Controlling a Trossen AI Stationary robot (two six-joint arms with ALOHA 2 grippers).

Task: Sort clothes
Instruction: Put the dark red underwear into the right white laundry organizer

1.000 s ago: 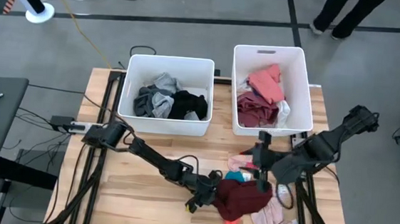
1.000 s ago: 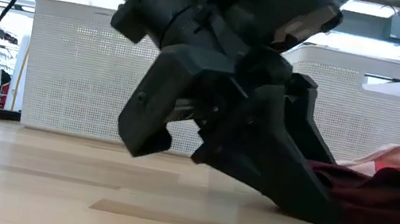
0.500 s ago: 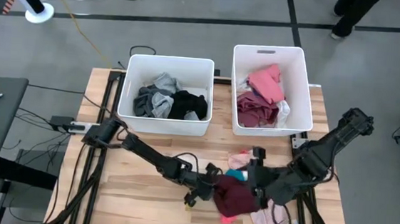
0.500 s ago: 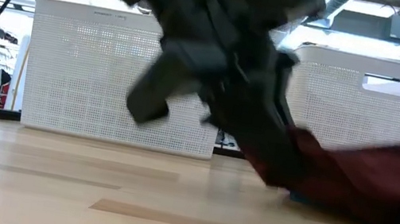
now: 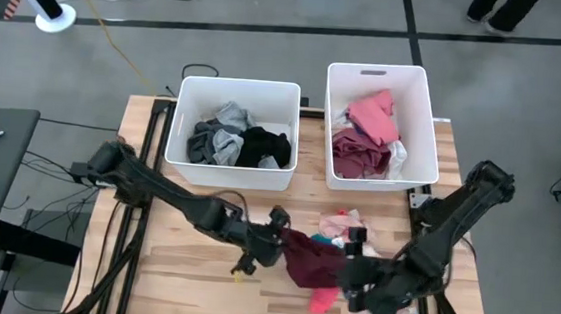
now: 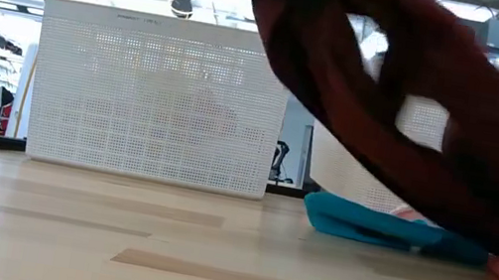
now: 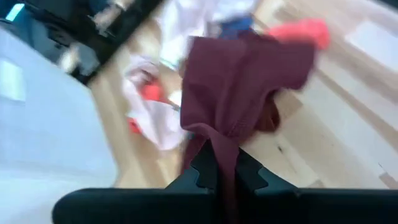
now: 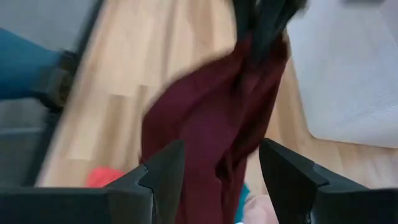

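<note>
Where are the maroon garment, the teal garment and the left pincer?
maroon garment [image 7: 245, 81], left wrist view, middle of the hanging cloth.
teal garment [image 6: 386, 227], low view, its middle.
left pincer [image 7: 219, 165], left wrist view, between fingertips.

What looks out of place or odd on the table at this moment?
Nothing is spilled or damaged. The left gripper is shut on the maroon garment, lifting one end while the rest trails onto the pile of clothes on the table. The right gripper sits open right beside it. Both bins stand straight.
</note>
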